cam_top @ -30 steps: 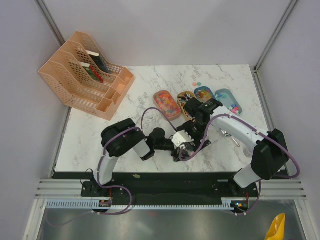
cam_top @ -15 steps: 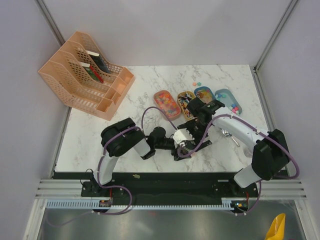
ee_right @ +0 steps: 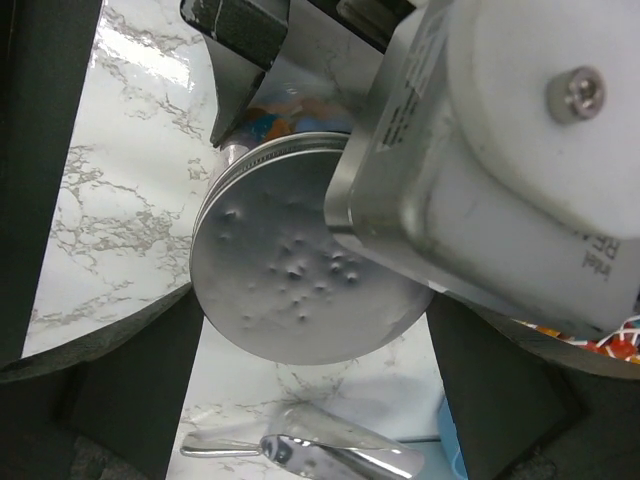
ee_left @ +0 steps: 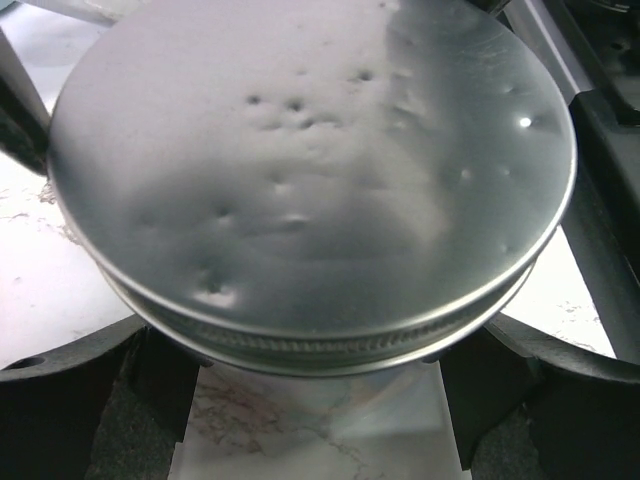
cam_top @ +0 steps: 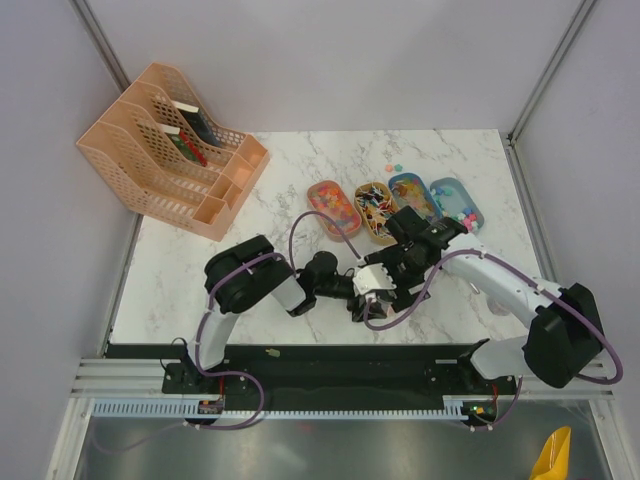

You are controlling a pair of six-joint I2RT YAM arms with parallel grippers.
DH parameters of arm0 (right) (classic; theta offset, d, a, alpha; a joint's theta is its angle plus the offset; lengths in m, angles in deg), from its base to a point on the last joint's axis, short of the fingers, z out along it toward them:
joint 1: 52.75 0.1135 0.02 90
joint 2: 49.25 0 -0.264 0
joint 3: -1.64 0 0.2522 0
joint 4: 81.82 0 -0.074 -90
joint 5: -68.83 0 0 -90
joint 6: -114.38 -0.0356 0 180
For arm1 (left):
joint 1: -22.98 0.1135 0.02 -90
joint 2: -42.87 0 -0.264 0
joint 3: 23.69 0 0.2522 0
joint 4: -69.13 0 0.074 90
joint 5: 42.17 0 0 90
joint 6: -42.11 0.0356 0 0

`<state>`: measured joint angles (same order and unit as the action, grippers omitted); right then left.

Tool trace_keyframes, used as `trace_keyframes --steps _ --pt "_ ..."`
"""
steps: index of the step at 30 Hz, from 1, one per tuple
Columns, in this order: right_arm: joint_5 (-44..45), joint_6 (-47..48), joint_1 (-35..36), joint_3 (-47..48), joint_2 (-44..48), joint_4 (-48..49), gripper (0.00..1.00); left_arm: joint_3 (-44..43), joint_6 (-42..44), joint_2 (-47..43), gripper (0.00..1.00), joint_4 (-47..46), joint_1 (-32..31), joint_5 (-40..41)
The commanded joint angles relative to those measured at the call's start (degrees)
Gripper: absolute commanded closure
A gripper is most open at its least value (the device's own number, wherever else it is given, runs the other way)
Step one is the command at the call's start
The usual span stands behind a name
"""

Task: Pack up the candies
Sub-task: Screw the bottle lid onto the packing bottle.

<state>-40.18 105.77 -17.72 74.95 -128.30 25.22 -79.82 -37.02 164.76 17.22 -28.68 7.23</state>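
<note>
Left tool pinches the jar sideways, lid on. Right tool is spread at the lid, gripping nothing. Candies sit in 4 trays beyond. Looks like the lid step: next I'd close squarely on the rim and twist.

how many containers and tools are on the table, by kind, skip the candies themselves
orange oval trays: 2
blue oval trays: 2
jar with metal lid: 1
peach desk organiser: 1
shiny scoop: 1
clear round container: 1
total: 8
</note>
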Motion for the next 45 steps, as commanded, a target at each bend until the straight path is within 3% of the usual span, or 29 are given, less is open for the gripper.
trace_keyframes --steps 1,12,18,25,33,45 --pt "-0.77 -5.62 0.39 -2.42 3.81 -7.33 0.02 0.80 -2.44 3.18 0.98 11.00 1.03 3.07" --pt "-0.33 -11.68 1.89 -8.66 10.58 -8.04 0.02 -0.08 -2.96 4.15 0.98 11.71 1.21 2.63" --pt "-0.77 -16.51 3.47 -7.61 12.51 -10.14 0.02 -0.52 -2.61 4.50 0.98 12.67 1.21 2.81" --pt "5.03 -23.11 1.80 -0.68 17.35 -9.01 0.02 -0.96 -1.56 5.03 0.98 14.25 1.12 2.63" --pt "4.33 -17.06 -3.21 1.97 9.80 -0.66 0.02 -0.87 -1.12 5.12 0.98 14.60 1.12 2.72" --pt "-4.54 -6.59 -4.97 8.56 -0.67 -3.46 0.02 -0.87 -0.85 4.77 0.98 14.61 1.21 2.98"
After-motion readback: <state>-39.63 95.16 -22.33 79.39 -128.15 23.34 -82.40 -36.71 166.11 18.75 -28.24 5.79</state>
